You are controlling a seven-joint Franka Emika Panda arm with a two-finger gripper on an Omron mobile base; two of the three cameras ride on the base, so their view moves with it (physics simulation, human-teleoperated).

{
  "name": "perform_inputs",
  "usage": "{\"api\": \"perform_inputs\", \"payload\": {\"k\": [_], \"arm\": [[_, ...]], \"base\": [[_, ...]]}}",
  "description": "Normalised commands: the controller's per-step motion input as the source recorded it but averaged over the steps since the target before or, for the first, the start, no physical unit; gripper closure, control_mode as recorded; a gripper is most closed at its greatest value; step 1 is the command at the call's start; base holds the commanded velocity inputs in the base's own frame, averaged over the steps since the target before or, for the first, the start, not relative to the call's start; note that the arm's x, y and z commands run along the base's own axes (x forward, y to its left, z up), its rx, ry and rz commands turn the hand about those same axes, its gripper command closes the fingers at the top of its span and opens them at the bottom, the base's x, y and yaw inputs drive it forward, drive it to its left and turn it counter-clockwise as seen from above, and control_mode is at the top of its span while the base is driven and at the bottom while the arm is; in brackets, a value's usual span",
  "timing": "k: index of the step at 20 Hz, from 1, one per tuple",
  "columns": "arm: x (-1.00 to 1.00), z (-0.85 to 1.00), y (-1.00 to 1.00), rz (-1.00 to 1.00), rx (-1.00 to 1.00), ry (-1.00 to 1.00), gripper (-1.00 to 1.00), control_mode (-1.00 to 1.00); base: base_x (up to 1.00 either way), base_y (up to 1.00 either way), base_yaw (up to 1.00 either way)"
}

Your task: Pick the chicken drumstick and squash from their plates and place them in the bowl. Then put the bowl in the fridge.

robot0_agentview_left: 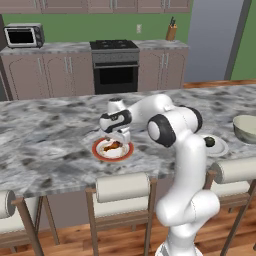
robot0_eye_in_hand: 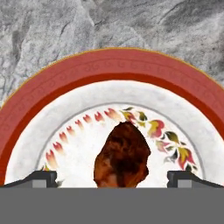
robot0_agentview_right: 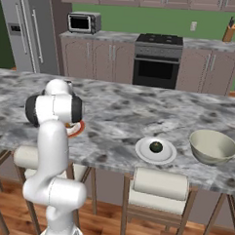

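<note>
A small brown chicken drumstick [robot0_eye_in_hand: 122, 157] lies in the middle of a white plate with a broad red-orange rim [robot0_eye_in_hand: 109, 65] on the marble island. My gripper [robot0_eye_in_hand: 113, 179] hangs open just above it, one fingertip [robot0_eye_in_hand: 41, 178] on each side of the meat and not touching it. From the left base view the gripper [robot0_agentview_left: 120, 138] points down over the plate [robot0_agentview_left: 100, 152] and the drumstick [robot0_agentview_left: 114, 146]. A dark round squash [robot0_agentview_right: 156, 147] rests on a plain white plate [robot0_agentview_right: 142, 152] to the right. The cream bowl [robot0_agentview_right: 213, 146] stands right of that. The grey fridge [robot0_agentview_right: 31, 29] is at the back left.
Stools with white backrests [robot0_agentview_left: 122, 187] line the island's near edge. Behind the island are a black oven [robot0_agentview_right: 156, 68], a toaster oven [robot0_agentview_right: 83, 22] and a knife block [robot0_agentview_right: 229, 31] on the back counter. My own arm [robot0_agentview_right: 54, 111] hides most of the red-rimmed plate [robot0_agentview_right: 78, 130] from the right.
</note>
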Motion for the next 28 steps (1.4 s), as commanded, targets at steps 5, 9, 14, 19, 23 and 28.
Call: {"api": "perform_inputs", "payload": {"k": [5,9,14,19,23,28], "arm": [[0.13,-0.34,0.00,0.00,-0.04,0.07,-1.00,-1.00],[0.01,-0.31,0.00,0.00,-0.05,0.01,-1.00,-1.00],[0.00,-0.29,0.01,0.00,-0.05,-0.01,1.00,-1.00],[-0.23,-0.22,-0.17,-0.03,-0.04,-0.05,1.00,-1.00],[-0.40,-0.05,-0.41,0.00,0.04,-0.11,1.00,-1.00],[-0.41,0.32,-0.39,0.06,0.18,-0.12,1.00,-1.00]], "base": [[0.00,0.00,0.00],[0.00,0.00,0.00],[0.00,0.00,0.00],[0.00,0.00,0.00],[0.00,0.00,0.00],[0.00,0.00,0.00]]}}
